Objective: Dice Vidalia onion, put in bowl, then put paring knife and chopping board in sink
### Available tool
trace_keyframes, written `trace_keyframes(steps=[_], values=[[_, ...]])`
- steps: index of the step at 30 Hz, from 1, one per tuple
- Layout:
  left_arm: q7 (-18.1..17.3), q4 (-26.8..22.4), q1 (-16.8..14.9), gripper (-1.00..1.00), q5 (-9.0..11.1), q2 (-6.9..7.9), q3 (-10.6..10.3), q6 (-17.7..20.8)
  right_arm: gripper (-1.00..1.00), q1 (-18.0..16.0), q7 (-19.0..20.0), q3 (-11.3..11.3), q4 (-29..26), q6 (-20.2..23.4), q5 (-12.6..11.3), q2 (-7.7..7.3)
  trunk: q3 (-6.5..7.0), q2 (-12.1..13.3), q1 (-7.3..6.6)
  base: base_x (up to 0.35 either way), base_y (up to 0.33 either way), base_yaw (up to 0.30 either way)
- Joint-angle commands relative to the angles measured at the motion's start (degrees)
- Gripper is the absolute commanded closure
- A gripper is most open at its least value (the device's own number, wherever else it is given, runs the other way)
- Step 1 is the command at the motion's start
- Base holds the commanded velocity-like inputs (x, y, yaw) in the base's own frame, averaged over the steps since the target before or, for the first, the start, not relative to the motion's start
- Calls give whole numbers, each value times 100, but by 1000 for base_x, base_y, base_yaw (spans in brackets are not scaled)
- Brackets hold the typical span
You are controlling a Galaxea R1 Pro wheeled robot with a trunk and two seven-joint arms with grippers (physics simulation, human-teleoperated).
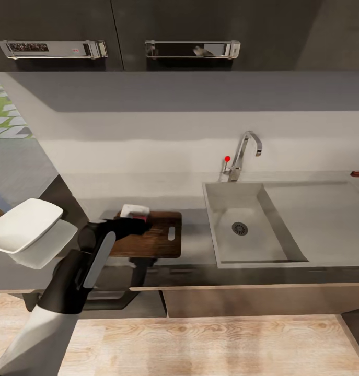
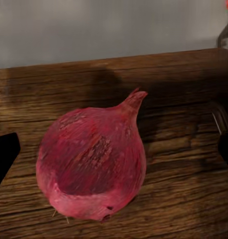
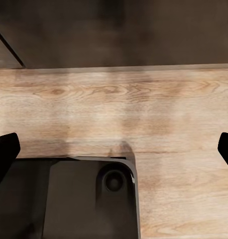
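The pinkish-red Vidalia onion [image 2: 91, 164] lies on its side on the brown chopping board [image 2: 183, 199], its pointed tip toward the wall. My left gripper [image 2: 114, 154] is open around it, one dark fingertip [image 2: 4, 157] on each side and apart from the skin. In the head view the left gripper [image 1: 133, 225] hovers over the board [image 1: 158, 241] and hides the onion. The grey sink [image 1: 226, 201] lies right of the board. A reddish paring knife [image 1: 358, 173] rests at the far right of the countertop [image 1: 195, 245]. The white bowl [image 1: 25, 224] sits at the left. My right gripper [image 3: 114, 154] is open, over the floor.
A chrome tap [image 1: 244, 151] with a red knob [image 1: 227, 158] stands behind the basin, and a flat drainboard [image 1: 320, 214] stretches to its right. Dark upper cabinets [image 1: 122, 31] hang above. The right wrist view looks down on light wooden floor [image 3: 144, 109] and my dark base [image 3: 79, 199].
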Motion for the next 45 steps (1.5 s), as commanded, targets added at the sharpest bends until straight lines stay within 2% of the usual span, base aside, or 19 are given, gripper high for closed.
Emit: trace_keyframes(steps=[1, 7, 30, 34, 38, 43, 45], values=[[62, -38, -5, -100, 60, 6, -8, 19, -100, 0, 47, -48, -13, -6, 32, 10, -9, -10, 4, 0, 0, 0], [64, -82, -5, -100, 60, 6, -14, 18, -100, 0, 47, -48, -13, -6, 30, 10, -9, -10, 4, -113, 0, 0], [65, -85, -5, -100, 60, 14, -38, 17, -100, 0, 47, -48, -13, -6, 30, 10, -9, -10, 4, -329, 0, 0], [65, -104, 14, -100, 60, 14, -38, 12, -100, 0, 47, -48, -13, -7, 32, 10, -9, -10, 4, -71, 0, 0], [52, -202, 503, -100, 60, 14, -26, -97, -100, 0, 47, -48, -13, -7, 29, 7, -9, -10, 4, -7, 0, 0], [48, -215, 1199, -100, 60, 14, -36, -945, -100, 0, 47, -48, -13, -8, 32, 0, -9, -10, 4, -1, 0, 0], [46, -216, 1444, -100, 60, 18, -37, -1092, -100, 0, 47, -48, -13, -9, 31, -1, -9, -10, 4, 0, 0, 0]])
